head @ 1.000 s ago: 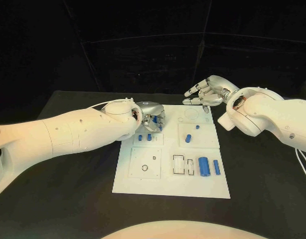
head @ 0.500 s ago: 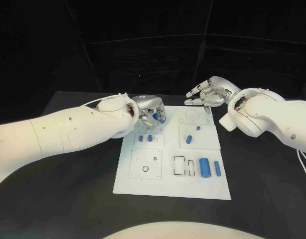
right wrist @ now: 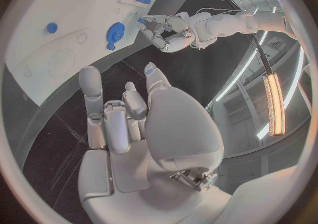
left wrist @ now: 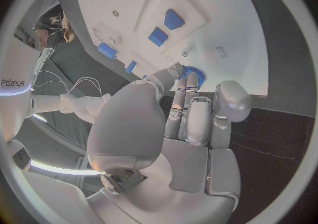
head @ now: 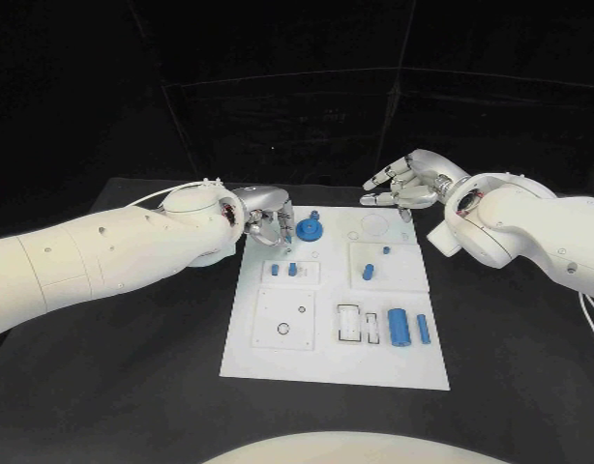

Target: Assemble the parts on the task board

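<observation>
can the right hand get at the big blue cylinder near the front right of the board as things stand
Probably yes. The right hand hovers open beyond the task board's far edge, holding nothing, and the big blue cylinder lies on the board's right side with nothing over it. The left hand is busy at the far left corner, out of the way.

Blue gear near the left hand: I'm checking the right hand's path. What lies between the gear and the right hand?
In the head view, only bare white board with a faint circular outline lies between the gear and the right hand.
</observation>
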### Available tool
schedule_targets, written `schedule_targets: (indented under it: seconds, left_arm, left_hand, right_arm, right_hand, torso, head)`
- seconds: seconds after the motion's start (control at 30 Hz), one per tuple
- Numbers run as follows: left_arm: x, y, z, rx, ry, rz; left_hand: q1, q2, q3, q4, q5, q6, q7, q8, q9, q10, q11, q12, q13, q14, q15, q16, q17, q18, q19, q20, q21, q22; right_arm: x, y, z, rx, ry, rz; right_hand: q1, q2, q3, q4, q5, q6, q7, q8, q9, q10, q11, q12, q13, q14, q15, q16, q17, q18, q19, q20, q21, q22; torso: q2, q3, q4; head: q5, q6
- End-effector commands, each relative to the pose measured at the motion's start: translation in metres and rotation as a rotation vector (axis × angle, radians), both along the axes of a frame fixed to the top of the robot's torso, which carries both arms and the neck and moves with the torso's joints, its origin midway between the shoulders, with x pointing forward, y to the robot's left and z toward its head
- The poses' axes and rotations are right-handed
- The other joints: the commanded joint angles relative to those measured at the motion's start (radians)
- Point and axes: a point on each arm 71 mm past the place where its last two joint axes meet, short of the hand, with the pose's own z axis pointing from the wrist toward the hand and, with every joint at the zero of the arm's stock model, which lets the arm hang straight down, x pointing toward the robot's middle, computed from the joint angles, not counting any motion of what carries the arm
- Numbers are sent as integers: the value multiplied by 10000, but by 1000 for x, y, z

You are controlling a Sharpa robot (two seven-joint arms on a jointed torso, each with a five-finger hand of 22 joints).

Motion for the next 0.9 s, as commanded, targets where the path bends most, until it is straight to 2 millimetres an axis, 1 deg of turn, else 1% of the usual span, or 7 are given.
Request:
schedule_targets:
  seconds: [0.03, 0.13, 0.17, 0.3, 0.5, 0.7, 0.9]
  left_arm:
    - [-1, 1, -4, 194, 609, 0]
    - [0, 3, -5, 201, 622, 31]
    - [0, 3, -6, 205, 629, 39]
    - [1, 4, -7, 212, 656, 52]
    - [0, 4, -9, 173, 639, 54]
    - [1, 3, -11, 198, 680, 68]
    - [1, 1, -13, 230, 754, 55]
  left_hand:
    - [-99, -16, -24, 71, -3, 67, -18, -42, 2, 89, -9, -69, -8, 180, -33, -24, -14, -81, 57, 32, 59, 10]
    - [-160, -32, -61, 101, -8, 91, -25, -67, 3, 126, -14, -110, -6, 179, -38, -24, -24, -82, 54, 29, 65, 23]
    - [-175, -37, -71, 108, -9, 96, -26, -74, 4, 134, -15, -121, -6, 179, -38, -22, -24, -84, 56, 29, 72, 33]
    - [-185, -44, -81, 112, -10, 99, -28, -80, 4, 141, -16, -131, -5, 177, -39, -27, -37, -82, 53, 28, 68, 29]
    - [-194, -55, -92, 113, -10, 100, -29, -91, 3, 148, -19, -145, -5, 177, -40, -26, -39, -83, 53, 27, 69, 33]
    - [-193, -55, -93, 112, -10, 101, -29, -93, 3, 151, -20, -148, -5, 178, -41, -23, -32, -84, 55, 27, 76, 41]
    - [-193, -57, -95, 110, -10, 101, -28, -96, 2, 153, -21, -151, -5, 176, -41, -28, -45, -83, 52, 26, 70, 35]
  right_arm:
    - [0, 1, 1, 6, -60, 102]
    - [0, 1, 1, 6, -59, 104]
    - [0, 1, 1, 6, -59, 106]
    - [0, 1, 1, 7, -59, 110]
    - [0, 1, 1, 8, -58, 117]
    - [0, 2, 1, 10, -56, 135]
    - [0, 2, 1, 9, -51, 144]
  right_hand:
    - [-4, 78, -14, 13, 44, -57, -8, 34, -12, -48, -5, -34, 0, 446, -77, -60, 7, 142, -7, -10, -60, -7]
    - [-4, 78, -14, 13, 44, -57, -8, 34, -12, -48, -5, -34, 0, 446, -77, -60, 7, 142, -7, -10, -60, -7]
    - [-4, 78, -14, 13, 44, -57, -8, 34, -12, -48, -5, -34, 0, 446, -77, -60, 7, 142, -7, -10, -60, -7]
    - [-4, 78, -14, 13, 44, -57, -8, 34, -12, -48, -5, -34, 0, 446, -77, -60, 7, 142, -7, -10, -60, -7]
    - [-4, 78, -14, 13, 44, -57, -8, 34, -12, -48, -5, -34, 0, 446, -77, -60, 7, 142, -7, -10, -60, -7]
    - [-4, 78, -14, 13, 44, -57, -8, 34, -12, -48, -5, -34, 0, 446, -77, -60, 7, 142, -7, -10, -60, -7]
    - [-4, 78, -14, 13, 44, -57, -8, 34, -12, -48, -5, -34, 0, 446, -77, -60, 7, 142, -7, -10, -60, -7]
  torso:
    - [11, -14, -22]
    - [15, -15, -30]
    - [14, -8, -32]
    - [7, -2, -18]
    - [13, 2, -8]
    - [3, 6, -24]
    - [8, -5, -25]
  head:
    - [-2, -12]
    - [12, -16]
    - [12, -16]
    - [-21, -27]
    - [-18, -41]
    - [-8, -51]
    - [-27, -63]
